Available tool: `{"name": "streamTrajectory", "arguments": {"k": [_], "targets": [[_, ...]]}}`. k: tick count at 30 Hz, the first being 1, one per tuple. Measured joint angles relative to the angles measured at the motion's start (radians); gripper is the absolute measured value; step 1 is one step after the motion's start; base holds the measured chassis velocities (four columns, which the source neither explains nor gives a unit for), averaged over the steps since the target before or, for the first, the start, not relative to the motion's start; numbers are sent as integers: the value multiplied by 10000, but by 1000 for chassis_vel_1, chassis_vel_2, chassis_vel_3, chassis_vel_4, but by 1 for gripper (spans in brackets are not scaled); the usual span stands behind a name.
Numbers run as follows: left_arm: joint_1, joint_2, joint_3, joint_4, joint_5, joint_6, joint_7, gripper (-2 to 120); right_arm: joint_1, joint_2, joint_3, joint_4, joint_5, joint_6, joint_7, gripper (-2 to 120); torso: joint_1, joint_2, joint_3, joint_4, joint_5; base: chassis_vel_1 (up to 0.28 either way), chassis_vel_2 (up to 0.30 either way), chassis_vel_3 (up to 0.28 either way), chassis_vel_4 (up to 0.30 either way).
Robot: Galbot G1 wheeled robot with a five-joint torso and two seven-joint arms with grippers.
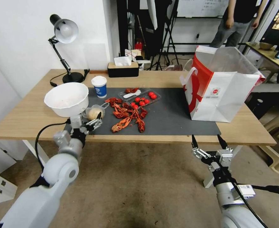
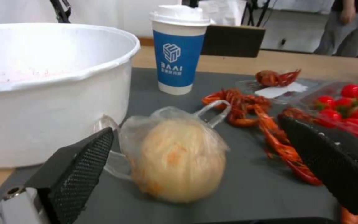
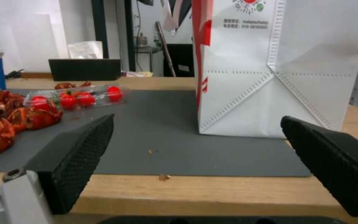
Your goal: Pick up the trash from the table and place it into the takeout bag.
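Observation:
A small clear handled plastic bag with a beige ball lies on the table's dark mat, right beside a white bowl. My left gripper is open, with one finger on each side of the ball and apart from it. Behind them stands a blue-and-white lidded paper cup. The white takeout bag with red sides stands open at the table's right. My right gripper hangs open and empty just before the table's front edge, facing the bag.
Red crayfish shells lie mid-mat beside a clear tray of cherry tomatoes. A desk lamp and a black tissue box stand along the table's far edge. The mat between the shells and the bag is bare.

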Motion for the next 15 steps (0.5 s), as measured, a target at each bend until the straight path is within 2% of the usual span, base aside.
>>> {"name": "streamTrajectory", "arguments": {"k": [3, 4, 8, 9, 13, 15], "targets": [[-389, 17, 205, 192, -6, 258, -116, 100, -48, 68, 5, -1, -68, 0, 0, 100, 0, 0, 0, 0, 0, 0, 0, 0, 0], [-946, 2, 517, 496, 19, 602, -369, 100, -138, 162, 46, -1, -154, 0, 1, 100, 0, 0, 0, 1, 0, 0, 0, 0, 0], [-1296, -60, 716, 676, 44, 820, -610, 100, -203, 221, 82, -1, -204, 2, 13, 100, 0, 0, 0, 0, 0, 0, 0, 0, 0], [-1606, -140, 911, 870, 74, 1155, -893, 100, -284, 291, 136, 0, -283, 19, 24, 100, 0, 0, 0, -1, 0, 0, 0, 0, 0], [-1878, -230, 1121, 1079, 77, 1476, -1111, 100, -371, 350, 206, 1, -384, 44, 39, 100, 0, 0, 0, 1, 0, 0, 0, 0, 0], [-2090, -356, 1317, 1235, 59, 1808, -1444, 100, -428, 388, 253, 1, -418, 60, 62, 100, 0, 0, 0, 1, 0, 0, 0, 0, 0]]}}
